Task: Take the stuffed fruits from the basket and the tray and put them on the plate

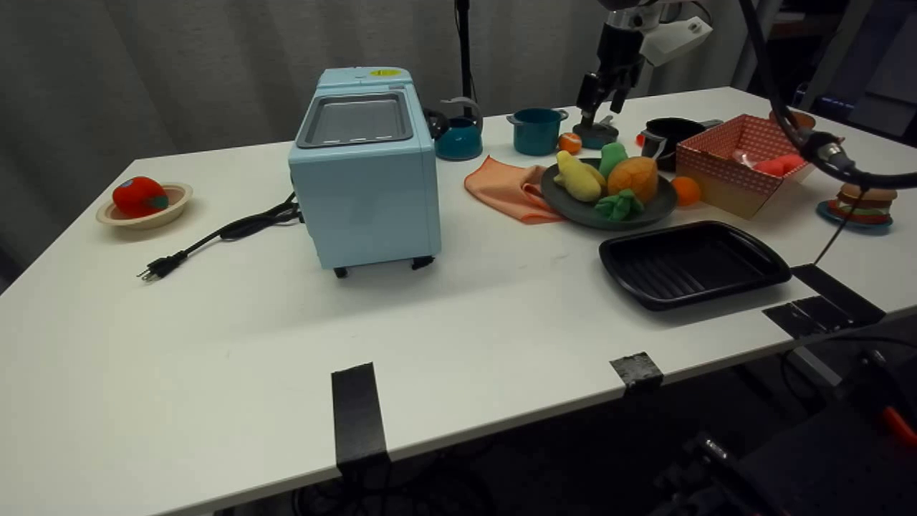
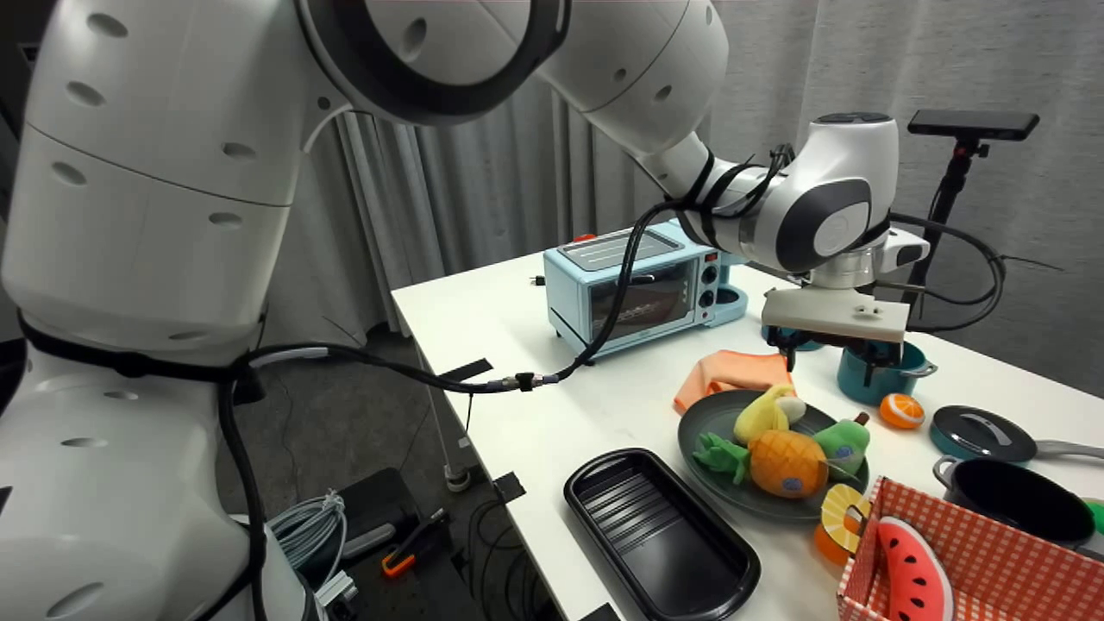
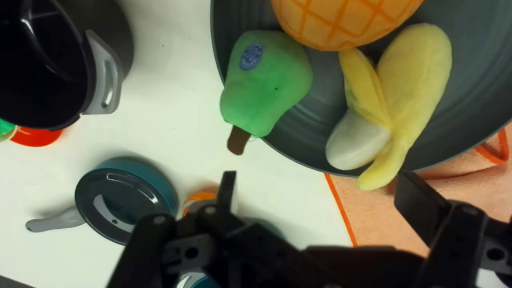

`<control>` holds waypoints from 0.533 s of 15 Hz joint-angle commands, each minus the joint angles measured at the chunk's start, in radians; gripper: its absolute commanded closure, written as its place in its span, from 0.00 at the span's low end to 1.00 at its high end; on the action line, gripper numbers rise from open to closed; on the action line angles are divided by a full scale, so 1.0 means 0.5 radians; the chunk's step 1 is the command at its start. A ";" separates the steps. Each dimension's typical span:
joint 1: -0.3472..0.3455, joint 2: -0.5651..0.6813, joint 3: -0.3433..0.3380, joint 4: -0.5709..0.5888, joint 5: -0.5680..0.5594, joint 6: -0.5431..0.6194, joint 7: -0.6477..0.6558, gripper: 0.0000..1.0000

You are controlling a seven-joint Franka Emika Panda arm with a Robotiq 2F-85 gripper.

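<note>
I have the gripper (image 3: 318,178) raised above the table beside the plate, its fingers (image 3: 420,208) spread far apart and nothing in its grasp. Through the gap, my wrist view shows me white tabletop and part of the peach cloth (image 3: 384,216).

Three stuffed fruits are on the dark grey plate (image 2: 729,410): the plush pineapple (image 2: 787,464), lying on its side with its green leaves out to one side; the green pear (image 3: 266,80), its brown stem poking out past the rim; and the half-peeled banana (image 3: 416,76), one flap of peel reaching over the rim onto the cloth side.

I see a watermelon slice (image 2: 916,569) in the red-checked basket (image 2: 1018,565), and an orange-coloured toy (image 1: 686,191) on the table between basket and plate. The black tray (image 2: 655,526) lies flat near the plate, its ridged bottom in plain sight to me.

Also in my exterior views are a teal pot (image 2: 875,379) with an orange half (image 2: 901,410) just beside it, a lidded pan (image 2: 983,434), a black pot (image 2: 1013,500), a light-blue toaster oven (image 2: 642,297), and a teal kettle (image 1: 458,141). Well apart, a red toy tomato (image 1: 138,197) sits in a cream bowl (image 1: 180,197), and a toy burger (image 1: 874,204) rests on a small blue plate (image 1: 831,211).
</note>
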 commanded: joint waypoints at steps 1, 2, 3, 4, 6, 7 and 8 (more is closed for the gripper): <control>-0.032 -0.150 0.029 -0.137 -0.001 0.014 0.013 0.00; -0.032 -0.177 0.027 -0.159 0.001 0.027 0.017 0.00; -0.033 -0.203 0.026 -0.175 0.007 0.026 0.020 0.00; -0.037 -0.232 0.027 -0.195 0.014 0.029 0.015 0.00; -0.042 -0.288 0.025 -0.234 0.022 0.029 0.007 0.00; -0.045 -0.319 0.022 -0.256 0.025 0.034 0.005 0.00; -0.050 -0.350 0.022 -0.280 0.033 0.041 -0.003 0.00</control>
